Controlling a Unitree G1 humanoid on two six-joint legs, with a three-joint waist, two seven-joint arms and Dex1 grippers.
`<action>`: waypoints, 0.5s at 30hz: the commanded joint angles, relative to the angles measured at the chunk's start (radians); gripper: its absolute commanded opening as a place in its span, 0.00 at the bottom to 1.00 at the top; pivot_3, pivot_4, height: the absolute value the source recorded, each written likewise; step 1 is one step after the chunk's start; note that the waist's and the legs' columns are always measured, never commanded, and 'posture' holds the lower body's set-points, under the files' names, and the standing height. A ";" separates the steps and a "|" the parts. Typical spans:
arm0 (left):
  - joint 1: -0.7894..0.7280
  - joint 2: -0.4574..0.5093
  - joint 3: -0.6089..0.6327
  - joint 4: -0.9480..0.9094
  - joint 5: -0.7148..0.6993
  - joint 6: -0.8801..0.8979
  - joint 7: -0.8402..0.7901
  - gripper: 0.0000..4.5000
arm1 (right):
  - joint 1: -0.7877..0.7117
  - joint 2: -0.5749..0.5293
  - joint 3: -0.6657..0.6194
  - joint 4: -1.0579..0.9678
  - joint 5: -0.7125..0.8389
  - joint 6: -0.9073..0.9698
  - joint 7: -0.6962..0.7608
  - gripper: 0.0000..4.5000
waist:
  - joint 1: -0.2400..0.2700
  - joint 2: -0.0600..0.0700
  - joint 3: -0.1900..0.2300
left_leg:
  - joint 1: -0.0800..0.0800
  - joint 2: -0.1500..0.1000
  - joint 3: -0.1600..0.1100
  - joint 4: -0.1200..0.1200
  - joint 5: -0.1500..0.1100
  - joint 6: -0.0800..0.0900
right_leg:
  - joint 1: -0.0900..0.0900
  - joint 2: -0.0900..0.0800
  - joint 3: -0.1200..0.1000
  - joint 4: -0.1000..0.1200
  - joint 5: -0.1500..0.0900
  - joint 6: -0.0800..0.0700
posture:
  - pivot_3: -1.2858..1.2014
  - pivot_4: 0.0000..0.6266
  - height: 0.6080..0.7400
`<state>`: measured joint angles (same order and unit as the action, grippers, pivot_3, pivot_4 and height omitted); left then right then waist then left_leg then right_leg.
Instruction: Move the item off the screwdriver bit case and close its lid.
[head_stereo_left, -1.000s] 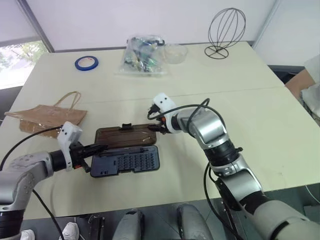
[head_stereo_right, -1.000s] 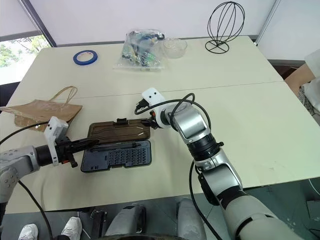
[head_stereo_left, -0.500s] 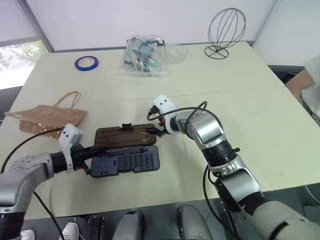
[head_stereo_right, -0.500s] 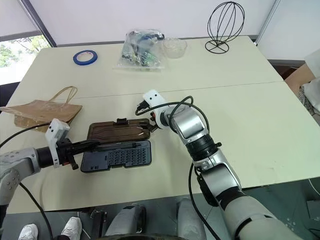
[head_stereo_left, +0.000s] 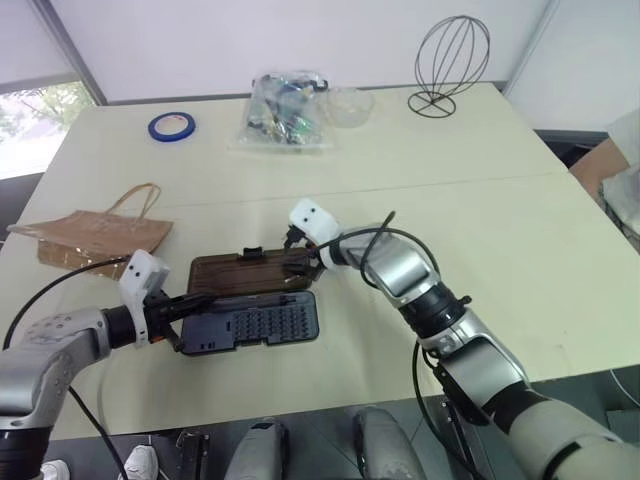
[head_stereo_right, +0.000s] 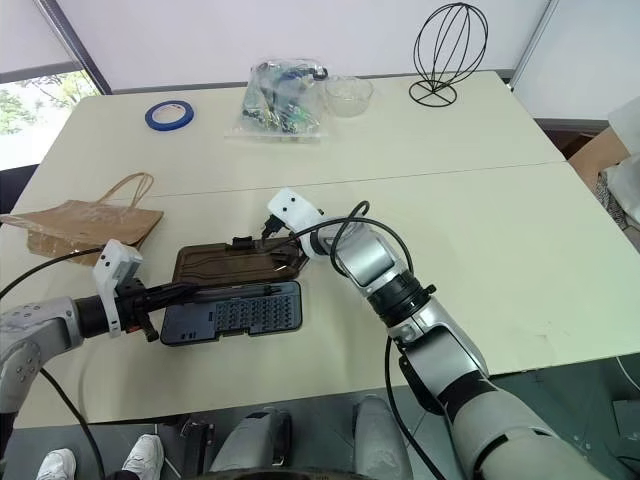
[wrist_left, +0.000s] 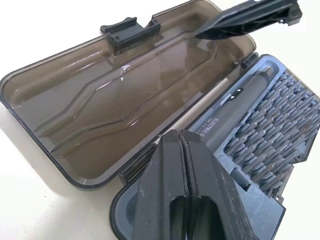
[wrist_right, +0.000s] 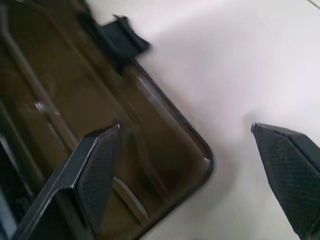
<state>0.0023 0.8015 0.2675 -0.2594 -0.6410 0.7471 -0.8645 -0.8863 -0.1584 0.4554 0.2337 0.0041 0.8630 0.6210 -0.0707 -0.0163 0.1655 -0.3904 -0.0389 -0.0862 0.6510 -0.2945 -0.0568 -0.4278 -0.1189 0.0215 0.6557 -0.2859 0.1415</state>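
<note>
A: Left fingers are seen pressed together, nothing held, poised over the left end of the screwdriver bit case's hinge line.

B: Right fingers are spread wide, straddling the open lid's far-right corner. The kraft paper bag lies apart on the worktop.

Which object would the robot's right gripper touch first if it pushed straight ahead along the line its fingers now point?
Most likely the lid. The right gripper is open and straddles the lid's far right corner, one finger over the smoky panel, the other over bare table. Depth is unclear, so contact is only probable.
</note>
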 joint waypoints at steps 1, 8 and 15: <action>0.002 -0.004 0.012 -0.038 0.003 -0.022 0.009 0.00 | -0.032 0.014 0.001 0.048 -0.002 -0.064 0.032 0.97 | 0.000 0.000 0.000 | 0.000 0.000 0.000 0.000 0.000 0.000 | 0.000 0.000 0.000 0.000 0.000 0.000 | 0.52 0.24 1.00; 0.000 -0.015 0.005 -0.053 0.003 -0.020 0.026 0.00 | -0.138 0.073 -0.040 0.310 -0.018 -0.182 0.018 0.97 | -0.001 0.000 0.000 | 0.000 0.000 0.000 0.000 0.000 0.000 | 0.000 0.000 0.000 0.000 0.000 0.000 | 0.52 0.24 1.00; 0.004 -0.016 0.011 -0.059 -0.003 -0.019 0.039 0.00 | -0.192 0.106 -0.059 0.488 -0.049 -0.281 0.015 0.97 | -0.001 0.000 0.000 | 0.000 0.000 0.000 0.000 0.000 0.000 | 0.000 0.000 0.000 0.000 0.000 0.000 | 0.52 0.24 1.00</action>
<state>0.0043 0.7826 0.2591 -0.2899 -0.6410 0.7371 -0.8262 -1.0693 -0.0583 0.4046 0.6969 -0.0267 0.5990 0.6371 -0.0720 -0.0162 0.1654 -0.3904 -0.0388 -0.0864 0.6515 -0.2944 -0.0571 -0.4277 -0.1189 0.0215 0.6562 -0.2859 0.1415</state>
